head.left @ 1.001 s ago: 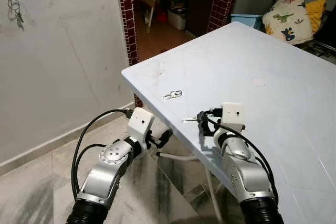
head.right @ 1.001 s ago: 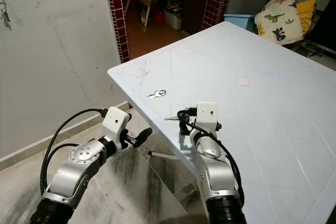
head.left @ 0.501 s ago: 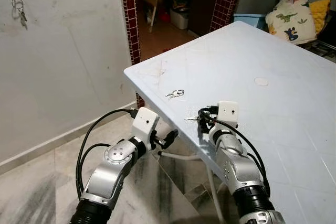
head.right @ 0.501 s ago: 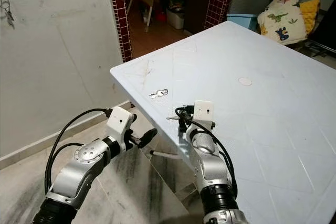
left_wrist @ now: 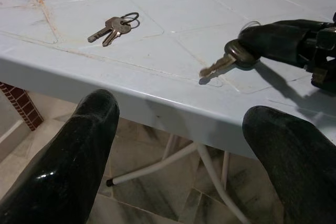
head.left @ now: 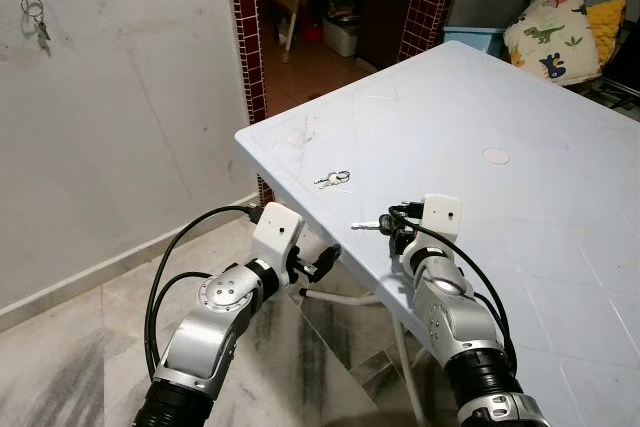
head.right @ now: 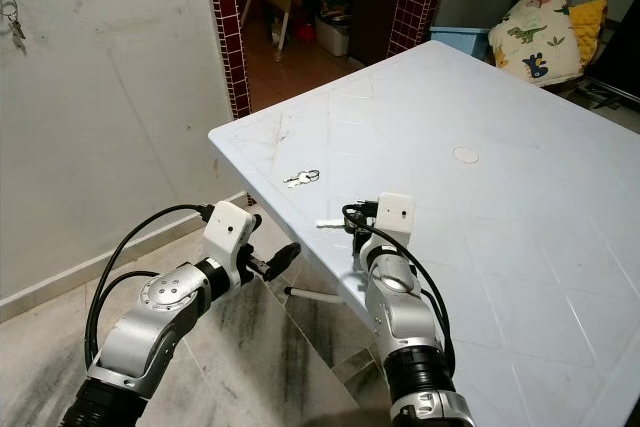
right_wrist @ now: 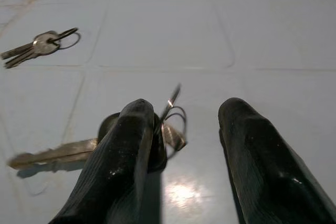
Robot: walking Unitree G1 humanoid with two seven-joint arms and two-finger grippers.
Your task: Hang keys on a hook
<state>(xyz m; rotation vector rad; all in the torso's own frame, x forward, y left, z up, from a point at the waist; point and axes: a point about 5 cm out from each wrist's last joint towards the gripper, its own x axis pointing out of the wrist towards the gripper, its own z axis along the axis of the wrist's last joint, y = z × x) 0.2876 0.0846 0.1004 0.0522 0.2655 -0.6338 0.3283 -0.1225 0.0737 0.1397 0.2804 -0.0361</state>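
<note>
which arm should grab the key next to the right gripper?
Right. The right gripper is over the table with its open fingers at the key; the left gripper is just off the table edge.

both hands forward, fingers parted

**Pale blue table and what lies on it**

A pale blue plastic table with moulded square panels stands on thin white legs over a marbled tile floor. Near its front left corner lies a small bunch of brass-coloured keys on a ring. Just behind the front edge rests a single dark-headed key with a wire ring. Toward the table's middle is a small round white disc
</note>
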